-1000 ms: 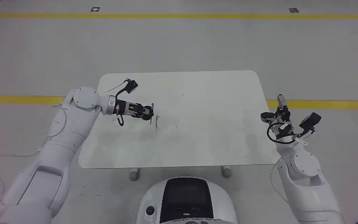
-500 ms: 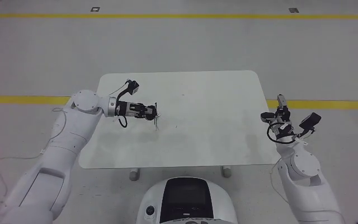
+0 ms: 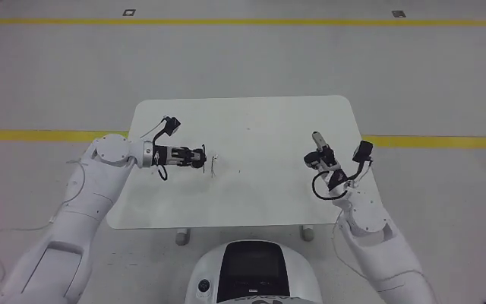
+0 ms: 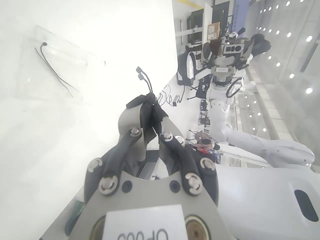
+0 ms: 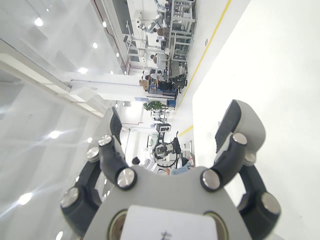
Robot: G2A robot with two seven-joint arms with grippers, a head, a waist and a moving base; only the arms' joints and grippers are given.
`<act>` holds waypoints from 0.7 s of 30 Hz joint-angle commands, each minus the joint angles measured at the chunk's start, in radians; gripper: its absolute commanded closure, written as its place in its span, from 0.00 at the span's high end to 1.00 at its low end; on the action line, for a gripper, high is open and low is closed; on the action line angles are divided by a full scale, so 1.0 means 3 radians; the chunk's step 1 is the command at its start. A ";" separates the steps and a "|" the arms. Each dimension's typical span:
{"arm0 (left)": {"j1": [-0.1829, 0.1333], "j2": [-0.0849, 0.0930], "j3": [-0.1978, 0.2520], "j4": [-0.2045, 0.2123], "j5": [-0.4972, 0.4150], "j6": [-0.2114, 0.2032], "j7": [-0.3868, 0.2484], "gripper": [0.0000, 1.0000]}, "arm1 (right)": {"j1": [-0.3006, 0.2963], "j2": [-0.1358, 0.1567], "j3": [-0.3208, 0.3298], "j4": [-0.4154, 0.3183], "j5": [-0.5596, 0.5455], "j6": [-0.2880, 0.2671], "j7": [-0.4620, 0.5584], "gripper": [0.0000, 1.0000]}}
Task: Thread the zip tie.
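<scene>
Your left gripper [image 4: 150, 102] hangs over the 9 o'clock side of the white counter [image 3: 266, 121]. Its fingers [image 4: 127, 118] are pressed together on a pair of black zip ties [image 4: 146, 79], whose square heads poke out past the tips, clear of the surface. Just beyond the left gripper, toward the counter's middle, a clear bag [image 4: 30, 51] lies flat with spare ties [image 4: 53, 72] inside; from above they read as a thin dark line [image 3: 213, 165] beside the left gripper [image 3: 202, 155]. Your right gripper [image 5: 172, 113] sits well apart at the 3 o'clock side [image 3: 316, 139], above the counter, well inside its edge, its fingers [image 5: 240, 118] spread wide and holding nothing.
</scene>
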 commanded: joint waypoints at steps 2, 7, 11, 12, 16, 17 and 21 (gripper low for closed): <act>0.0038 0.0009 -0.0050 0.0034 0.0012 0.0000 -0.0026 0.00 | 0.0215 -0.0045 -0.0280 0.0126 -0.0277 -0.0023 -0.0082 1.00; 0.0035 0.0003 -0.0041 -0.0069 0.0021 0.0000 -0.0053 0.00 | 0.0339 -0.0075 -0.0432 0.0182 -0.0456 -0.0034 -0.0133 1.00; 0.0035 0.0003 -0.0041 -0.0069 0.0021 0.0000 -0.0053 0.00 | 0.0339 -0.0075 -0.0432 0.0182 -0.0456 -0.0034 -0.0133 1.00; 0.0035 0.0003 -0.0041 -0.0069 0.0021 0.0000 -0.0053 0.00 | 0.0339 -0.0075 -0.0432 0.0182 -0.0456 -0.0034 -0.0133 1.00; 0.0083 0.0018 0.0025 -0.0168 0.0228 0.0000 0.0029 0.00 | 0.0431 -0.0075 -0.0481 0.0191 -0.0559 0.0066 0.0112 1.00; 0.0083 0.0025 0.0043 -0.0192 0.0303 0.0000 0.0028 0.00 | 0.0519 -0.0085 -0.0545 0.0228 -0.0573 0.0180 0.0250 1.00; 0.0066 0.0059 0.0037 -0.0152 0.0463 0.0000 0.0050 0.00 | 0.0896 -0.0146 -0.0859 0.0384 -0.0718 0.0560 0.0605 1.00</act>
